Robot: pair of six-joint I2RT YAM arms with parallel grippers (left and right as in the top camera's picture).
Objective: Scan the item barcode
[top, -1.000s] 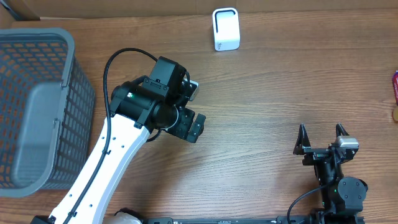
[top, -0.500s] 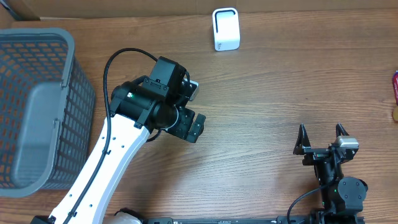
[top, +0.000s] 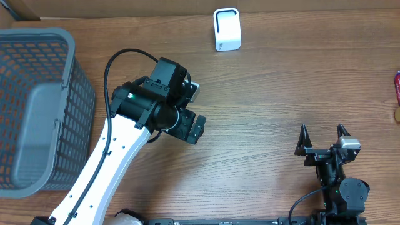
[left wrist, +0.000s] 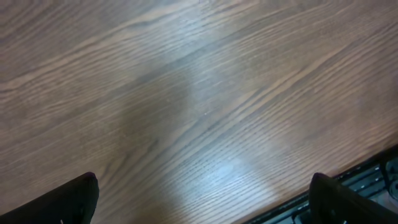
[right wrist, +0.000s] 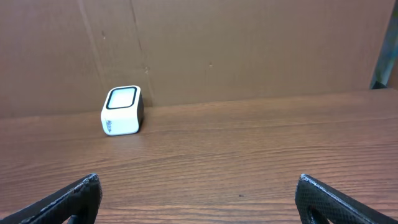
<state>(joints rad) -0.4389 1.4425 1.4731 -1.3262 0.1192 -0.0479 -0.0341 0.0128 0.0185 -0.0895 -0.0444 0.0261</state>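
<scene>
The white barcode scanner (top: 227, 29) stands at the table's far edge; the right wrist view shows the scanner (right wrist: 122, 110) against a cardboard wall, its window facing up. No item is between either pair of fingers. My left gripper (top: 195, 111) hangs over the middle-left of the table, open. In its wrist view the left gripper (left wrist: 202, 199) has only bare wood between its tips. My right gripper (top: 322, 130) rests near the front right, open and pointing toward the far edge. The right gripper (right wrist: 198, 186) is far from the scanner and holds nothing.
A grey mesh basket (top: 69, 44) fills the left side of the table. A red object (top: 397, 87) pokes in at the right edge, mostly cut off. A cardboard wall (right wrist: 249, 50) closes the far side. The table's front edge (left wrist: 367, 177) shows a black rail.
</scene>
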